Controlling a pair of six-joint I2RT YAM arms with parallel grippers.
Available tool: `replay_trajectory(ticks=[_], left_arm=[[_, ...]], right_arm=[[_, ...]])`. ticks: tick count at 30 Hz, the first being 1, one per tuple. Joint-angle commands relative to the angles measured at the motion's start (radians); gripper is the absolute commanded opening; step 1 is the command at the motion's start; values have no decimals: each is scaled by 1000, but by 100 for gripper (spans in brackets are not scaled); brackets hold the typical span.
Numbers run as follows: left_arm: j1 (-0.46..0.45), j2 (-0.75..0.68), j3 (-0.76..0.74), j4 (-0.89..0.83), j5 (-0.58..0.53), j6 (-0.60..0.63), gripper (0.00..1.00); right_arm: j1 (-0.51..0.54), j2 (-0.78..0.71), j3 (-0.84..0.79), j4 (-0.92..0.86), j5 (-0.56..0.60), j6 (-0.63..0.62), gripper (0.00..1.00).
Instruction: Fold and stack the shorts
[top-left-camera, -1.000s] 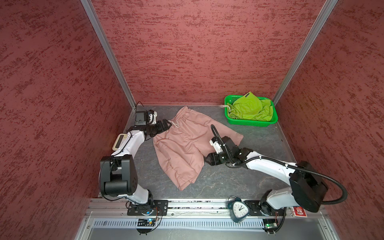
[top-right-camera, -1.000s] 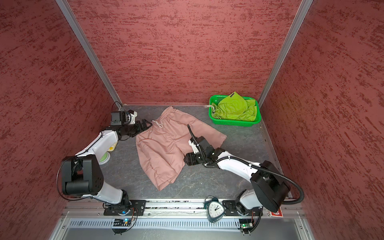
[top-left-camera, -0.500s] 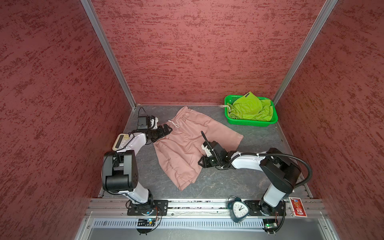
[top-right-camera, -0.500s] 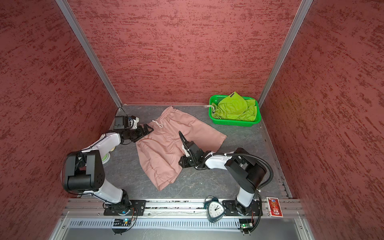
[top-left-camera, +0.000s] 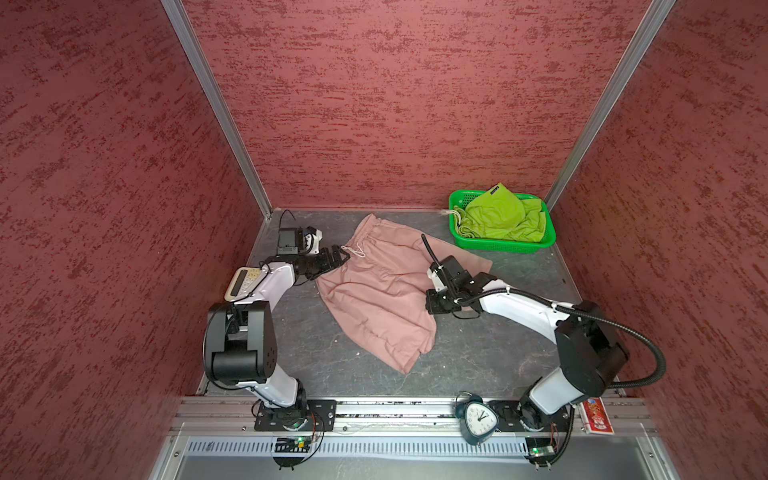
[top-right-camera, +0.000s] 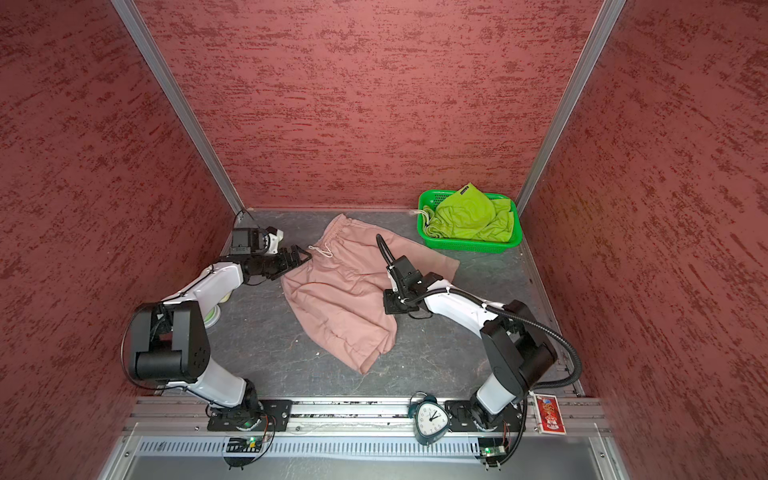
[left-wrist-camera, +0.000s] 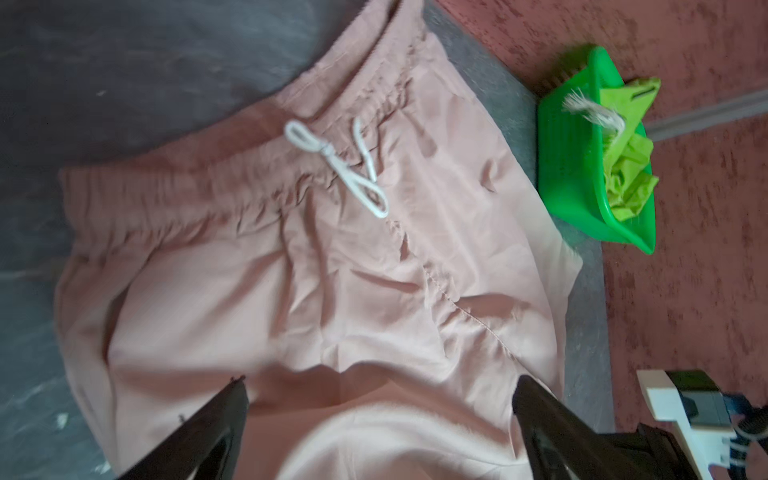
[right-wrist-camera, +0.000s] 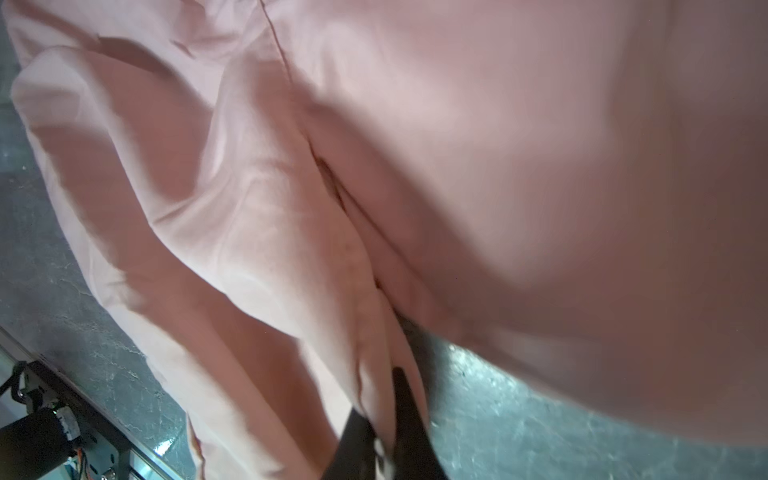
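Observation:
The dusty pink shorts (top-left-camera: 374, 291) (top-right-camera: 340, 299) lie spread on the grey floor, with the waistband and white drawstring (left-wrist-camera: 336, 164) toward the back wall. My right gripper (top-left-camera: 432, 301) (top-right-camera: 390, 305) (right-wrist-camera: 382, 399) is shut on a fold of the pink shorts' (right-wrist-camera: 257, 216) right edge, where the legs meet. My left gripper (top-left-camera: 338, 255) (top-right-camera: 301, 255) (left-wrist-camera: 380, 386) stands open at the waistband's left corner, with pink fabric (left-wrist-camera: 332, 291) under and between its fingers. The lime green shorts (top-left-camera: 494, 216) (top-right-camera: 465, 218) lie bunched in the basket.
A green plastic basket (top-left-camera: 503, 247) (top-right-camera: 469, 247) (left-wrist-camera: 573, 174) stands in the back right corner. A calculator (top-left-camera: 243, 282) lies by the left wall. An alarm clock (top-left-camera: 478, 419) and a red card pack (top-left-camera: 598, 415) sit on the front rail. Red walls close three sides.
My right jaws have closed on the pink fabric, and that arm reached left, then drew back to the right. The left gripper stayed open by the waistband, shifting only slightly.

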Motion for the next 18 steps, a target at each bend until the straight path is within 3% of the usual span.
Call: replay_trajectory(ticks=[1,4,8,12,18], left_arm=[[-97,83,135,-54,1,140,99],[-183,202,285,-118,-82,209,99],[-256,346,453,-112,-79,263,99],[-272,505,601,-88,0,256,99],[-252,695,775,-224,-108,201,99]], right_arm=[[12,-51,-77,-86,-51,24,48],[11,-96,-112,-46,-45,58,61],[11,-166,-144,-5,-18,101,67],[11,-229,-195,-2,17,144,71],[11,-335,-320,46,6,246,73]])
